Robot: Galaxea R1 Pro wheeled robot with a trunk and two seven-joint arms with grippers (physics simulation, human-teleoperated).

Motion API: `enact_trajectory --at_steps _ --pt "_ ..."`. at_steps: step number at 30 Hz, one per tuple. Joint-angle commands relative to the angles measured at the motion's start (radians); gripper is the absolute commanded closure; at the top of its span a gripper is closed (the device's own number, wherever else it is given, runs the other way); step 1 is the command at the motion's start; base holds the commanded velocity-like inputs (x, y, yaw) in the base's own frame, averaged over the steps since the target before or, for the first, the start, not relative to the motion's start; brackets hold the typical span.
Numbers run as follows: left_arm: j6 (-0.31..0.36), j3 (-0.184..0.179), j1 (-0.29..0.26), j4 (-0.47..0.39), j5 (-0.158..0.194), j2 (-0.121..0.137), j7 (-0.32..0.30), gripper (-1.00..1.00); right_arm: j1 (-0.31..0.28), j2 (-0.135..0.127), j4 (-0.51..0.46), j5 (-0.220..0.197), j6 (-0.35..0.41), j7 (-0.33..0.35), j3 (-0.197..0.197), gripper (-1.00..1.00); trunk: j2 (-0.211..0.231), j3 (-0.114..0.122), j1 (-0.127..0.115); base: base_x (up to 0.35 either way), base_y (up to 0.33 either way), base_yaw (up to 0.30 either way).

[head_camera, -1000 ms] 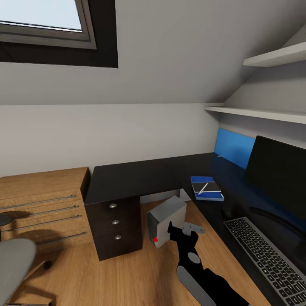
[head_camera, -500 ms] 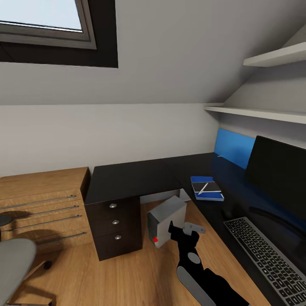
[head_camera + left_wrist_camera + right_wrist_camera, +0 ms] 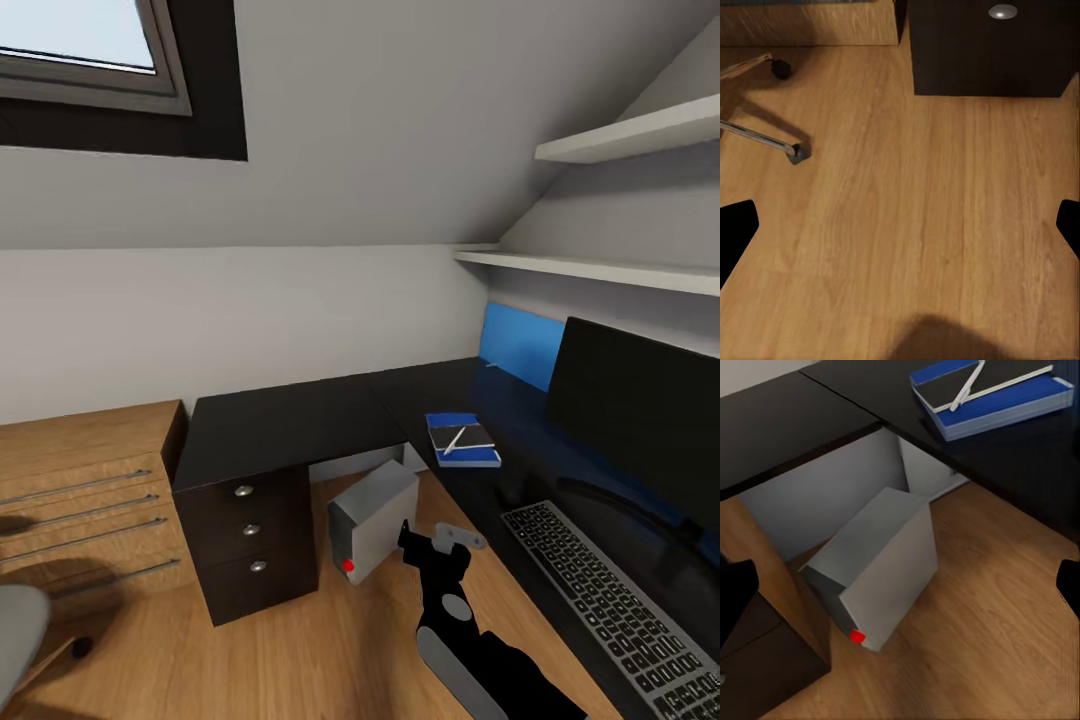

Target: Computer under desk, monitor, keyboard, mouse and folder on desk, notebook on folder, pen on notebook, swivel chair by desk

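Your right end effector (image 3: 437, 545) hangs released and empty over the floor beside the bench (image 3: 290, 425). The computer (image 3: 372, 517) stands upright at the bench's inner corner, only partly beneath, so it likely needs tucking under. The left end effector also looks released, facing bare floor.

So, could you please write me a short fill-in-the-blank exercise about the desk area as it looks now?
1. The pen lies on top of the ____.
2. The grey computer stands on the ____, partly beneath the desk.
3. The keyboard lies in front of the ____.
4. The light on the computer's front is ____.

Missing words: notebook; floor; monitor; red
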Motion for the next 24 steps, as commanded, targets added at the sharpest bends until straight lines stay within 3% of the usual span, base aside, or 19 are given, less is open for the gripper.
enact_trajectory --at_steps 1,12,24 --pt "-0.007 -0.005 0.0 -0.001 0.011 0.002 0.005 -1.0 -0.002 -0.001 -0.001 -0.008 -0.005 -0.005 0.004 -1.0 -0.001 0.0 0.0 0.0 0.0 -0.244" --pt "-0.007 0.003 0.0 0.016 0.011 0.002 0.005 -1.0 0.002 -0.003 -0.014 0.018 -0.005 -0.005 0.044 -1.0 -0.001 0.0 0.0 0.0 0.0 -0.05" --pt "-0.089 0.005 0.0 0.068 0.008 0.0 -0.001 -1.0 0.006 -0.054 -0.015 0.051 -0.005 -0.005 0.046 -1.0 -0.001 0.0 0.0 0.142 -0.017 0.0"
